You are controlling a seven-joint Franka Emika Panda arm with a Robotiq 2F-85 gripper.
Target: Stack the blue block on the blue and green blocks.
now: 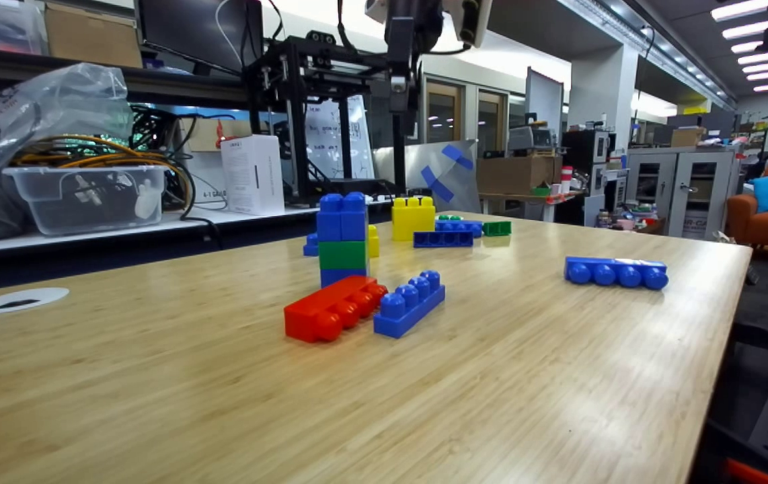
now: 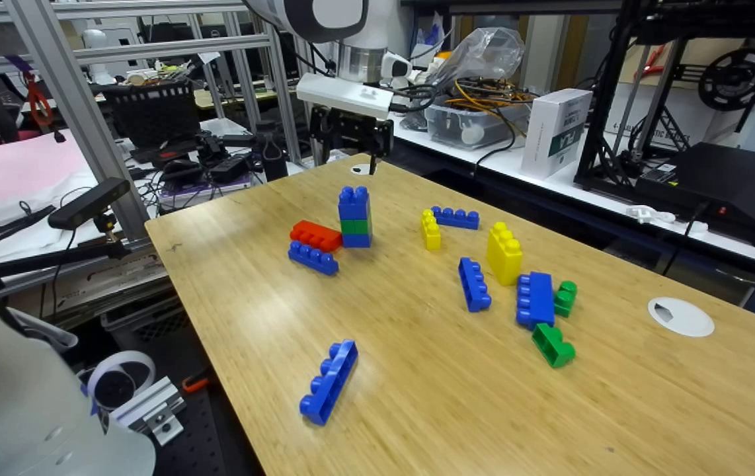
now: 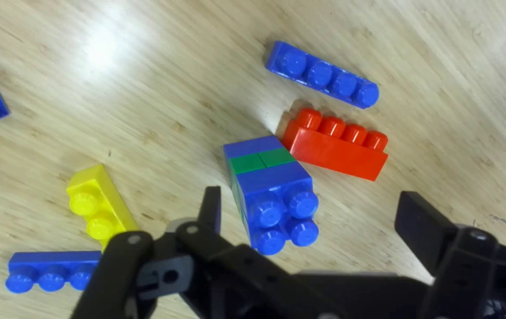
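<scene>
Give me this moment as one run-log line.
gripper: open, holding nothing | top blue block: on green block | green block: on lower blue block | stack: upright | stacking: looks done

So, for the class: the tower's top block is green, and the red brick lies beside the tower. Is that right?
The colour is wrong: the top block is blue, above the green layer, as the wrist view shows. The red brick does lie beside the tower.

Top block blue, middle block green, bottom block blue. Tall block yellow. Gripper black. Table light brown, streaky.
</scene>
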